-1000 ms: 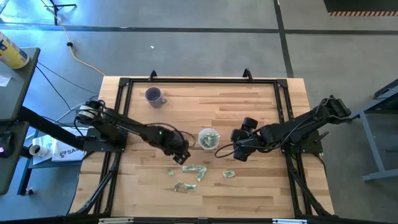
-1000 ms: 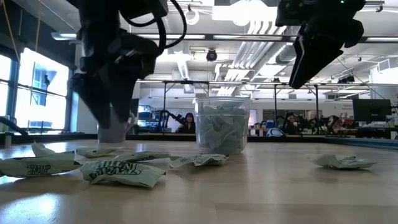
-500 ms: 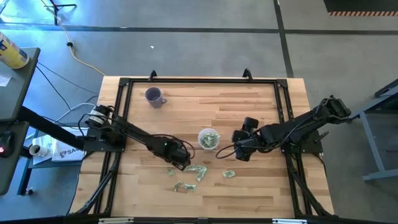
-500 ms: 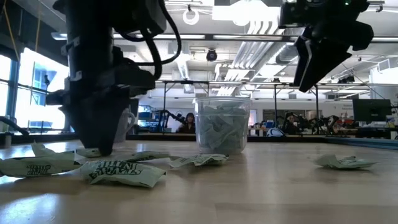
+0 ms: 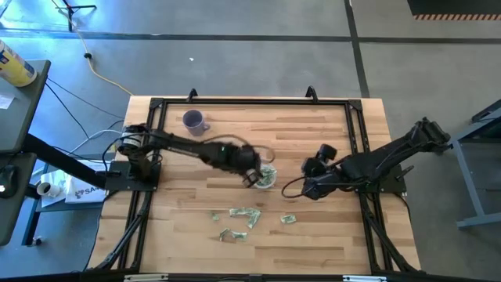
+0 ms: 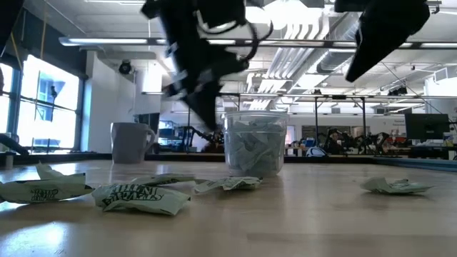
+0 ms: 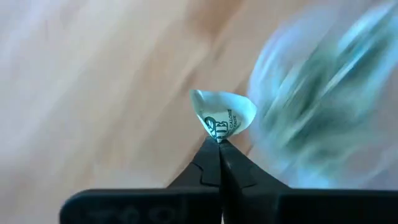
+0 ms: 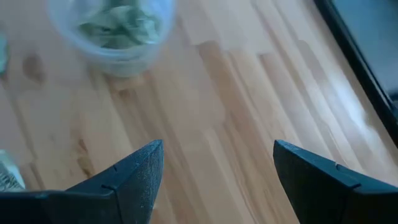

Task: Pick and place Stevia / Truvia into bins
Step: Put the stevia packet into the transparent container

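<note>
The left gripper (image 7: 219, 142) has its two dark fingers pressed tight together, pinching one pale green and white sachet (image 7: 222, 116) by its lower corner, so the folded paper fans out above the fingertips. In the high view that gripper (image 5: 252, 178) sits just left of centre in the frame, right at the left edge of the clear plastic cup (image 5: 264, 175); whether it touches the rim I cannot tell. The left arm (image 5: 184, 146) stretches from its base at the left table edge diagonally toward the middle, nearly straight. In the low view it comes down from the top of the frame, just left of the cup (image 6: 255, 143), which is already stuffed with sachets.

The right gripper (image 8: 217, 180) is spread wide, holding nothing, with bare wood between its fingers. In the high view it (image 5: 311, 186) hangs right of the cup and apart from it, its arm folded back toward the right table edge.

Loose sachets (image 5: 245, 215) lie on the wooden table (image 5: 313, 235) in the lower middle of the high view, below the cup, well clear of both grippers. One more sachet (image 5: 287, 218) lies a little to their right. A purple mug (image 5: 193, 121) stands at upper left.
</note>
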Robot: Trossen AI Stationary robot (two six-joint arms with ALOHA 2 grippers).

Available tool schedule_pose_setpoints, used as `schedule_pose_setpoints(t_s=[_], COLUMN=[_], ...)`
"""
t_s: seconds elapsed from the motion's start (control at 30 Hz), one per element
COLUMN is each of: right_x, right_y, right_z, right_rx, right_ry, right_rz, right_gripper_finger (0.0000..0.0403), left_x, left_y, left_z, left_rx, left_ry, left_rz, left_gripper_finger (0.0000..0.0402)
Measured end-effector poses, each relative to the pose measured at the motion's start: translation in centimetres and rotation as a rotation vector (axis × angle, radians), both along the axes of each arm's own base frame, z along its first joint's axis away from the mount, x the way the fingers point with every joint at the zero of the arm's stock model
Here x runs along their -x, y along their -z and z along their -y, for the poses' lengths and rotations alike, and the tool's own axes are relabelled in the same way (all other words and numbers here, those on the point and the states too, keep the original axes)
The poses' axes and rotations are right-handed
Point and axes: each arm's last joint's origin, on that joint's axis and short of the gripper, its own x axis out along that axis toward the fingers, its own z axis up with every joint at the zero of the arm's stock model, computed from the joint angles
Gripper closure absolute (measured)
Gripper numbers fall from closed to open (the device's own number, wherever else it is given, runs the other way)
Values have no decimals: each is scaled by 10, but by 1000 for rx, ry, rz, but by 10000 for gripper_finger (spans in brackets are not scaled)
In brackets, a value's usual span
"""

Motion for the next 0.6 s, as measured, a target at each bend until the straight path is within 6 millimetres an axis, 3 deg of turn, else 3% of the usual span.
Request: schedule_pose_setpoints(t_s=[0.13,0.27,0.33,0.47,0.6], right_x=[20,35,38,39,38], right_y=[-8,-13,-14,-14,-13], right_z=[3,3,1,-3,-5], right_rx=[-21,-42,-50,-60,-61], right_ry=[109,169,179,177,172], right_rz=[19,21,27,38,44], right_gripper_finger=[110,110,110,110,110], left_x=[-23,-36,-41,-50,-53], left_y=[-44,-66,-61,-30,-7], left_z=[-14,-16,-16,-15,-11], left_rx=[-10,32,38,146,184], left_ry=[102,205,216,261,254], left_rz=[174,300,290,204,112], left_gripper_finger=[377,380,380,378,326])
